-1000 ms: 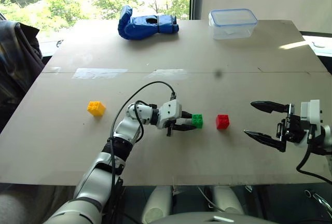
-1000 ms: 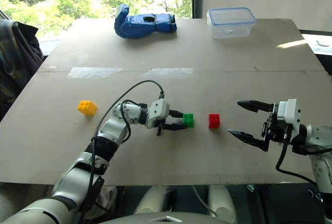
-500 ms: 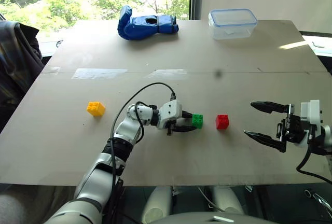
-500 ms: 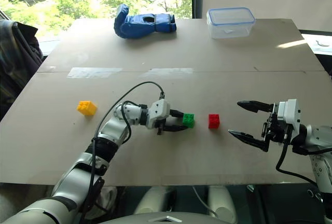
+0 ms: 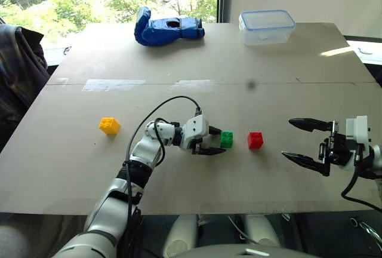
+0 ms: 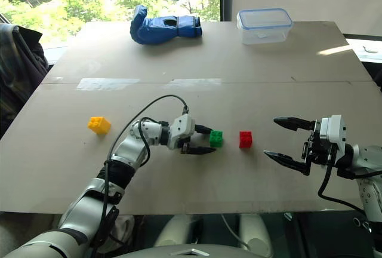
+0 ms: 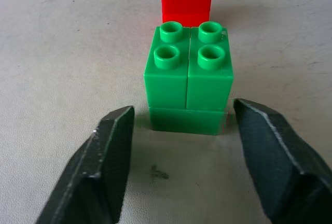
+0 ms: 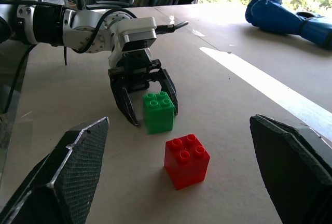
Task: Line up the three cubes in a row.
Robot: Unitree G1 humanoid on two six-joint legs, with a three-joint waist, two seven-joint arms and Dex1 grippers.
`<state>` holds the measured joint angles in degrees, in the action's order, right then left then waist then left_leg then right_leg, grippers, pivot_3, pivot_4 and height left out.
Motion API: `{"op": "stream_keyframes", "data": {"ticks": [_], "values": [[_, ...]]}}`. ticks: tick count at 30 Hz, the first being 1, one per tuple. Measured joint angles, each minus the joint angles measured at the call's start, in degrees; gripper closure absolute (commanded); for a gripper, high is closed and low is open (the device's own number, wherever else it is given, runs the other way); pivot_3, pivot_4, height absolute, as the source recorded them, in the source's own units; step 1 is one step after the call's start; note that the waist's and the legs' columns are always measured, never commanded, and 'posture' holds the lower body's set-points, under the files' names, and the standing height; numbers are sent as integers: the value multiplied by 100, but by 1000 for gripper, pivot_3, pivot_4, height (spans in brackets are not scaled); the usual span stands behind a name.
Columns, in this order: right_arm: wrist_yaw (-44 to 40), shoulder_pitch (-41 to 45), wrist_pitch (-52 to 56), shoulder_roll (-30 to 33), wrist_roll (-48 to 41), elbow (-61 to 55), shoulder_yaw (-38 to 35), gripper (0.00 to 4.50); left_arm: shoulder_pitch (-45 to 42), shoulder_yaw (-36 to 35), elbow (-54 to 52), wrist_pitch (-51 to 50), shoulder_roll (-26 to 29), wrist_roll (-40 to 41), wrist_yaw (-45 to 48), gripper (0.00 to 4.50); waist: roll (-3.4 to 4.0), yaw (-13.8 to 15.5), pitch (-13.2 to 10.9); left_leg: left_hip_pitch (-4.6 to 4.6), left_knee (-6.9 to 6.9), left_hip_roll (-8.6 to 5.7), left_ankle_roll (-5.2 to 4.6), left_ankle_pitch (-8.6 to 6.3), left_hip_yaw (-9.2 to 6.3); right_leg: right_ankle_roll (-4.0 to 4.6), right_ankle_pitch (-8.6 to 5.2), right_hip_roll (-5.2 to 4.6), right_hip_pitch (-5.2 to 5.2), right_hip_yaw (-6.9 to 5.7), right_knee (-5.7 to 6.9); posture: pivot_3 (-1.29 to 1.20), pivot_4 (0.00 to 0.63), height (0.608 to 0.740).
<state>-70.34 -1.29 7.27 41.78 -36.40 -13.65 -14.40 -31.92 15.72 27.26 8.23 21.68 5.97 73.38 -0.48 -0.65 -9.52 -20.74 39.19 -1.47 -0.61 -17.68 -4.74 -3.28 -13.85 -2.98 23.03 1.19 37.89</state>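
Item one: your left gripper [image 5: 216, 140] is sitting low on the table [image 5: 197, 55], its two black fingers [image 7: 106, 167] spread apart to either side of the green cube [image 5: 227, 139]. In the left wrist view a gap is showing between each finger and the block, so nothing is being pinched.

Item two: the green cube is resting on the table near the middle, studs up, just beside the red cube [image 5: 255, 140] on its right, the two close but apart. From the left wrist view the red cube is lining up directly behind the green one.

Item three: the yellow cube [image 5: 109, 126] is lying well apart to the left, beyond your left arm, roughly level with the other two.

Item four: your right gripper [image 5: 304, 142] is hanging over the right part of the table, jaws standing wide and holding nothing. Its fingers are pointing toward the red cube, near it but not touching.

Item five: a blue glove [image 5: 167, 26] is lying at the far edge of the table.

Item six: a clear plastic box [image 5: 267, 26] with a blue-rimmed lid is sitting to the right of the glove.
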Motion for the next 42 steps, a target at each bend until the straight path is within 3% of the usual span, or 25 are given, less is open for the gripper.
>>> {"op": "stream_keyframes", "data": {"ticks": [12, 26, 31, 34, 40, 42], "values": [[-9, 1, -9, 2, 27, 6, 0, 0, 264, -65, -355, -154, 75, 63, -240, 775, 2, -25, 1, 3, -2, 4, 0, 0, 3, 0, 0, 0, 0, 3, 0, 0, 150, 740], [-21, 71, -1, 0, 44, 18, 27, 0, 1727, -575, -2202, -1086, 676, 609, -615, 775, 5, -13, -2, 1, -7, 11, 0, 0, 3, 1, -1, -4, 3, 4, -3, 0, 150, 740], [33, 170, 53, -118, -67, -19, 76, 0, 2793, -1462, -3491, -1529, 559, 1173, -1562, 775, 6, -17, -4, -5, -12, 19, 0, -2, 6, 2, 0, -26, 10, 10, -11, 0, 150, 740], [160, 270, 156, -307, -137, -98, 230, 0, 3727, -2092, -4562, -1833, -60, 1452, -2764, 775, 8, -1, -6, -8, -17, 25, -1, -4, 6, 2, 0, -36, 11, 28, -19, 0, 150, 740], [335, 799, 420, -566, -176, -116, 723, 0, 4296, -3235, -5441, -2095, -1131, 1056, -5332, 775, 4, 98, -8, -1, -13, 18, -1, -3, 12, 1, 0, -12, 4, 10, -19, 0, 150, 740], [329, 937, 456, -627, -175, -94, 846, 0, 4411, -3379, -5530, -2177, -1200, 845, -5757, 775, 4, 101, -8, -2, -13, 16, -1, -3, 12, 1, 0, -8, 5, 7, -19, 0, 150, 740]]}}
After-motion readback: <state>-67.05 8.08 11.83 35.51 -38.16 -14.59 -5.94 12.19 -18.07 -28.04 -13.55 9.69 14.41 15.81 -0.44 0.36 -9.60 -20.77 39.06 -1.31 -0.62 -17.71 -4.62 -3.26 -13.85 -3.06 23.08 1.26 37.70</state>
